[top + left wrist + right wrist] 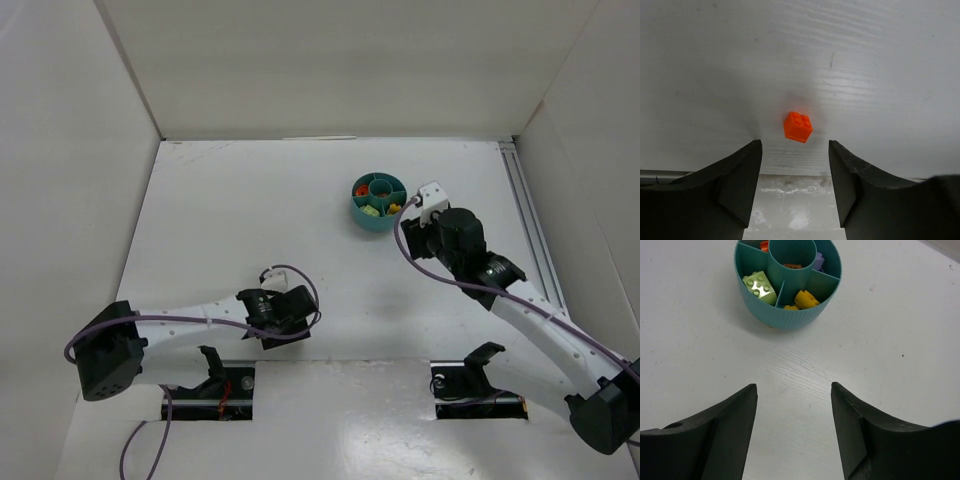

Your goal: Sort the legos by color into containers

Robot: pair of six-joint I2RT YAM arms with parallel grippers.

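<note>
A small orange-red lego brick (pixel 798 126) lies on the white table just beyond the tips of my left gripper (pixel 795 145), which is open and empty above it. In the top view the left gripper (pixel 275 322) hangs near the table's front edge and hides the brick. The round teal tub (pixel 379 217) stands at the back right. My right gripper (pixel 794 387) is open and empty, just short of the tub (pixel 790 315). Its sections hold a pale green brick (pixel 760 287), a yellow-gold piece (pixel 806 299), an orange piece (pixel 764 246), a purple piece (pixel 819 261) and a brown piece (pixel 792 266) in the centre ring.
White walls close in the table on the left, back and right. A metal rail (pixel 527 215) runs along the right side. The table's front seam (pixel 800 176) lies right under the left fingers.
</note>
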